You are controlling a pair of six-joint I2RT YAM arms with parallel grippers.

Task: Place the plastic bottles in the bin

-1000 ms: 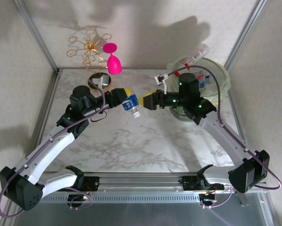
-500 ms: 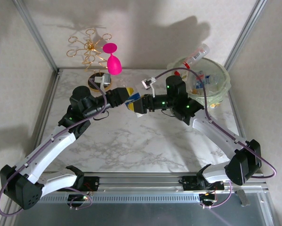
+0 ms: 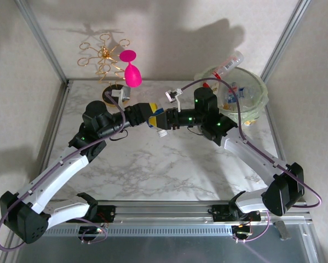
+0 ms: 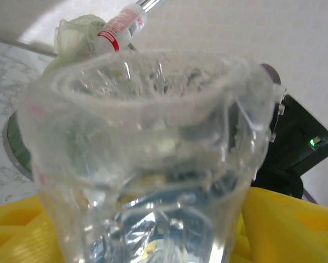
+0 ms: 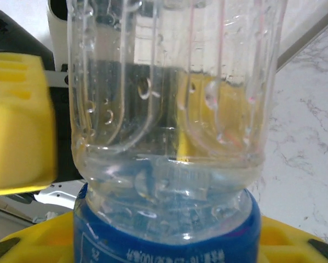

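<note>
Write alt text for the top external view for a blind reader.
Two arms meet above a marble table, the left gripper and right gripper both at a clear, blue-labelled bottle between them. A pale-green bin holding bottles stands at the far right; a pink wine glass and gold wire rack at the far left.

Two arms are shown, the left arm (image 3: 59,174) and the right arm (image 3: 252,156); white link shells are joined by black joint housings; purple cables (image 3: 4,226) are looped alongside; green lights (image 3: 192,116) are lit; fingers (image 4: 287,224) are padded in ribbed yellow.
</note>
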